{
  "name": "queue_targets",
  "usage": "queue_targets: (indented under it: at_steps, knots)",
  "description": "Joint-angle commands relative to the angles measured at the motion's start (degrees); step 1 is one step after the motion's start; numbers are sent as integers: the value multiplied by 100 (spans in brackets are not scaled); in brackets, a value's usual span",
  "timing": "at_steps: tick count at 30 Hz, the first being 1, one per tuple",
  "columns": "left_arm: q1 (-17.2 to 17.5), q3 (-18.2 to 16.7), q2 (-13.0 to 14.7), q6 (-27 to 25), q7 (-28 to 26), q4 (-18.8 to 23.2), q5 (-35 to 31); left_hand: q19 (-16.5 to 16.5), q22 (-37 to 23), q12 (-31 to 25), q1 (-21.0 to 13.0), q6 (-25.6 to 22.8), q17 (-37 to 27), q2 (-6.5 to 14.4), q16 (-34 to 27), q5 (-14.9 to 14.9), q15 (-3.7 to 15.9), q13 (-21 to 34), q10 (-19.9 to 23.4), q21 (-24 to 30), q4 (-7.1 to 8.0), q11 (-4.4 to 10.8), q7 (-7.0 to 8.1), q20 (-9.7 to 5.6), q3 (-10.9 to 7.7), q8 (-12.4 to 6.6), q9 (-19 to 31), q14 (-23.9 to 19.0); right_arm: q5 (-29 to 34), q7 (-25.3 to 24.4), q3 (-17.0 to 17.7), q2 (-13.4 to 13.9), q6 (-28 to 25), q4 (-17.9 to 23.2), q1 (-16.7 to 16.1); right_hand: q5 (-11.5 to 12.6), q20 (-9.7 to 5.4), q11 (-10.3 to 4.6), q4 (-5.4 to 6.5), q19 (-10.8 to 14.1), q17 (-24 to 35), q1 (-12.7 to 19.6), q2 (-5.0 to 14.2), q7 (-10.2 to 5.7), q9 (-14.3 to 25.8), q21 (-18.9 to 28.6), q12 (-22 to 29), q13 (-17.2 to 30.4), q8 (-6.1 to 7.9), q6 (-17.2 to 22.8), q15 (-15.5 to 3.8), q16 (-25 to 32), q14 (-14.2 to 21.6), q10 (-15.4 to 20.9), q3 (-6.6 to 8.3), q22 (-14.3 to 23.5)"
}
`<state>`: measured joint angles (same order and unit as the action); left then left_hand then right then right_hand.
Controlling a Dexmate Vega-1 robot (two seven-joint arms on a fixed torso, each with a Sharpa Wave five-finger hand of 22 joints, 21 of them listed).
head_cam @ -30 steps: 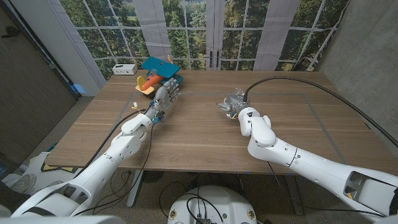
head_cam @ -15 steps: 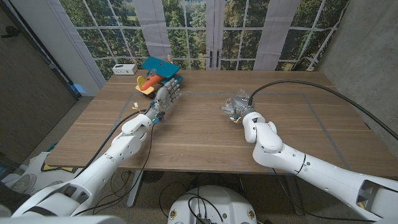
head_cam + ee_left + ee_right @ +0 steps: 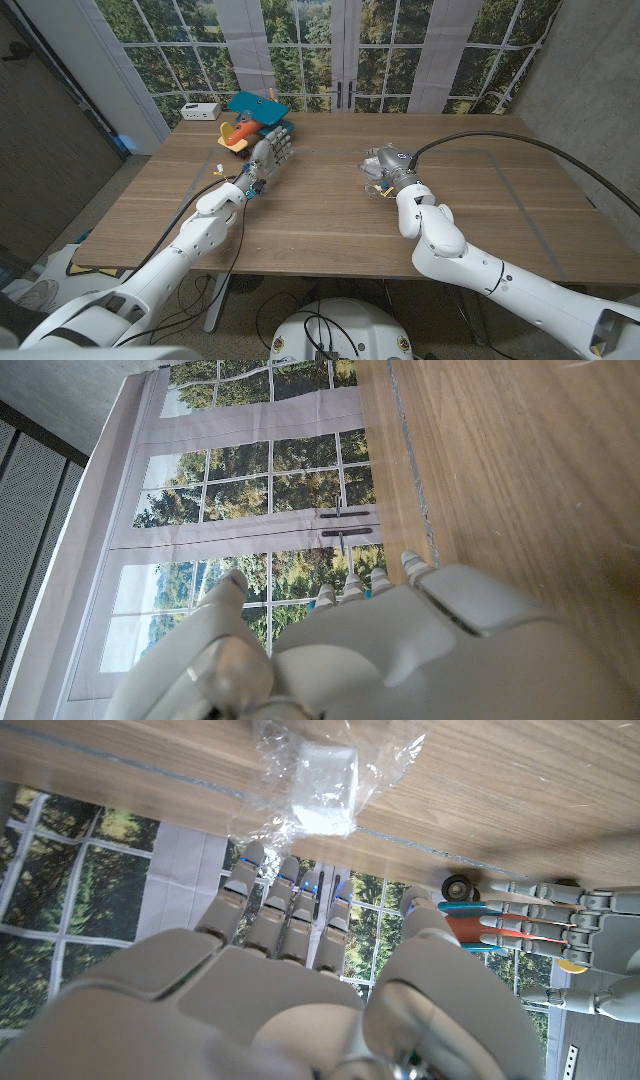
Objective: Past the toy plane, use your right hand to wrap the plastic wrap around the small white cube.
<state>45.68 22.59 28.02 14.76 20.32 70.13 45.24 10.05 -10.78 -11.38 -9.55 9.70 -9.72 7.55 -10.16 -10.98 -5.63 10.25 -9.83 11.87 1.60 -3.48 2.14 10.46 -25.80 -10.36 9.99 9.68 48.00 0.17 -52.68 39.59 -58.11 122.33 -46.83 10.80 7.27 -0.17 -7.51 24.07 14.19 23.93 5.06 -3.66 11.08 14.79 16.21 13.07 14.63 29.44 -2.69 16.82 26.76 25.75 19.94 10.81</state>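
The small white cube (image 3: pixel 326 782) lies on the wood inside a crumpled sheet of clear plastic wrap (image 3: pixel 392 760), which is loosely gathered over it. My right hand (image 3: pixel 386 163) hovers at the cube, fingers (image 3: pixel 262 890) apart and pointing at it, holding nothing; in the head view it covers the cube, with a scrap of wrap (image 3: pixel 374 189) showing beside it. The toy plane (image 3: pixel 252 112), teal with orange and red parts, sits at the table's far left. My left hand (image 3: pixel 268 152) stands right beside it, fingers straight and empty.
A small white box (image 3: pixel 201 110) stands at the back left corner, behind the plane. Thin tape lines (image 3: pixel 500 170) mark a rectangle on the table around the right hand. A black cable (image 3: pixel 520 148) arcs over the table's right side.
My right hand has shifted slightly right and up, away from the wrapped cube, and its forearm has swung in more from the near side. The left hand has stayed put.
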Motion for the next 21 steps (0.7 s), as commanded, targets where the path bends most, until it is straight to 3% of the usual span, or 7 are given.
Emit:
queue_targets:
  at_steps: [1, 6, 9, 10, 13, 18, 21]
  knots:
    - [-92, 18, -31, 17, 185, -164, 26, 59, -27, -5, -47, 963, -14, -19, -23, 7, -39, 25, -1223, 35, -40, 22, 37, 58, -2, -17, 19, 962, 884, 624, -485, 110, -746, 259, 47, -8, -21, 27, -32, 20, 40, 17, -112, 51, 29, -19, 47, 43, 21, 147, -100, 24, 14, 95, -67, 28]
    - [-108, 12, -31, 30, 200, -193, 16, 57, -27, -6, -44, 964, -14, -22, -20, 8, -32, 25, -1220, 37, -41, 31, 38, 60, -1, -17, 19, 964, 1285, 1127, -701, 151, -1121, 247, 119, 8, -9, 27, -26, -54, 69, -48, -217, 180, 32, -54, 23, 73, -8, 174, -57, -14, -108, 0, -155, 31]
    - [-126, 14, -35, 28, 220, -215, 12, 57, -27, -5, -44, 968, -15, -24, -18, 9, -38, 25, -1222, 36, -42, 24, 38, 59, -1, -15, 19, 967, 1672, 1574, -918, 156, -1382, 149, 233, 64, -11, 36, -107, -64, 122, 110, -193, 186, 53, -64, 203, 140, 37, 388, -112, 46, 8, 299, -129, 37]
    - [-133, 15, -39, 30, 223, -223, 11, 55, -27, -6, -43, 964, -15, -25, -18, 9, -35, 25, -1219, 37, -42, 28, 36, 57, -1, -17, 19, 967, 1844, 1748, -1005, 143, -1477, 92, 282, 111, -23, 56, -231, -55, 193, 459, -87, 175, 104, -64, 424, 237, 113, 610, -180, 114, 153, 570, -4, 40]
    - [-168, 26, -57, 32, 247, -258, 3, 53, -27, -5, -42, 963, -15, -27, -18, 9, -36, 25, -1221, 38, -43, 27, 38, 58, 0, -18, 19, 966, 2409, 2420, -1233, 131, -1654, -82, 434, 138, -74, 46, -353, 18, 277, 1098, 42, 136, 172, -41, 626, 381, 176, 749, -210, 163, 255, 644, 232, 40]
    - [-218, 47, -88, 26, 264, -298, -15, 61, -27, -4, -37, 965, -16, -34, -17, 10, -30, 25, -1223, 35, -43, 26, 43, 60, 4, -17, 19, 966, 3271, 3462, -1193, 68, -1565, -355, 387, 114, -79, -10, -354, 9, 318, 1345, -67, 75, 198, -48, 681, 450, 174, 743, -266, 146, 201, 566, 255, 39]
    - [-227, 53, -93, 14, 252, -294, -24, 53, -27, -9, -34, 956, -16, -38, -19, 10, -32, 25, -1212, 39, -43, 31, 44, 60, 6, -20, 19, 960, 3705, 3923, -942, -22, -1280, -495, 207, 129, -103, -63, -373, 16, 341, 1654, -138, 72, 217, -49, 710, 504, 175, 748, -296, 114, 143, 455, 323, 36]
